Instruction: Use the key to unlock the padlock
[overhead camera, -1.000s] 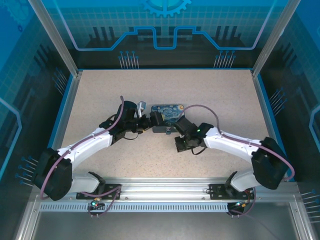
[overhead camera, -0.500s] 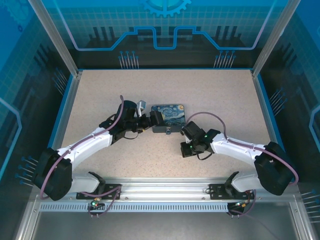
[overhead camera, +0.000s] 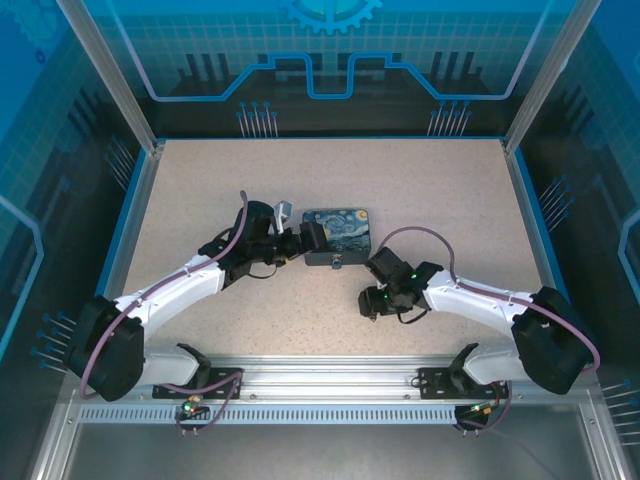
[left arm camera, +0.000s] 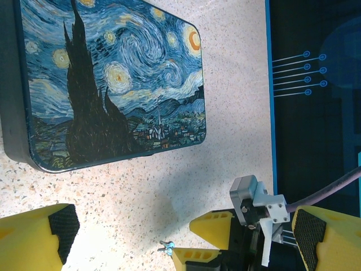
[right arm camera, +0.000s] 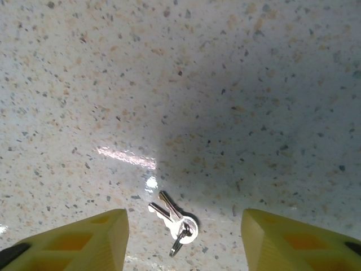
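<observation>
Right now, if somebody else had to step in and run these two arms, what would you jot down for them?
Left gripper: open, empty, beside the Starry Night box.
Right gripper: open, empty, low over the keys on a ring, which lie loose on the table between its fingers.
Padlock: the small metal piece at the box's near edge; too small to tell if it is locked.
Done: nothing that can be confirmed.
Left: pick up a key, put it in the padlock, turn it, free the shackle.
</observation>
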`<act>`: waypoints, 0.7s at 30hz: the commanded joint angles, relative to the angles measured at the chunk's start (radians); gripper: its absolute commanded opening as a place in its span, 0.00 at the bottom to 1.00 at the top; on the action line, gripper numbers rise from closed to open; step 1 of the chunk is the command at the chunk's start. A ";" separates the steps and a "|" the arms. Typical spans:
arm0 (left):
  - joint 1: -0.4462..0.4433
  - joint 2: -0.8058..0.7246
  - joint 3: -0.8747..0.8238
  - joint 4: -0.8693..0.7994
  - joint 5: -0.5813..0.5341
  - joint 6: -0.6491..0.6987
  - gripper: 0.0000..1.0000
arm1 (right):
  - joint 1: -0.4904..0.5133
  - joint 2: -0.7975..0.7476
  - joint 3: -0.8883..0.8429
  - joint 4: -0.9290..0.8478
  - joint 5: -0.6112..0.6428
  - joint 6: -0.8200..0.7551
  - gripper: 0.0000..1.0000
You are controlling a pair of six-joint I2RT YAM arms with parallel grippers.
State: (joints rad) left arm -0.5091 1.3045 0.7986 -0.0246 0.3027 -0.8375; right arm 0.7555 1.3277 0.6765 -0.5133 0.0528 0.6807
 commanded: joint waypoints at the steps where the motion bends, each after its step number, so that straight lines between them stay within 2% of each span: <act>1: -0.009 -0.017 0.006 -0.009 -0.015 -0.004 0.99 | 0.024 0.023 0.003 -0.058 0.048 0.000 0.52; 4: -0.010 -0.017 0.002 -0.006 -0.015 -0.006 0.99 | 0.031 0.050 0.006 -0.062 0.067 0.000 0.47; 13: -0.013 -0.013 0.005 0.001 -0.016 -0.009 0.99 | 0.045 0.152 0.050 -0.064 0.103 0.006 0.43; 21: -0.013 -0.007 0.005 0.003 -0.014 -0.009 0.99 | 0.012 0.195 0.071 -0.129 0.204 0.052 0.33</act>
State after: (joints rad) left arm -0.5137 1.3045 0.7986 -0.0242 0.3000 -0.8398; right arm 0.7837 1.4952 0.7540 -0.5858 0.1673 0.6964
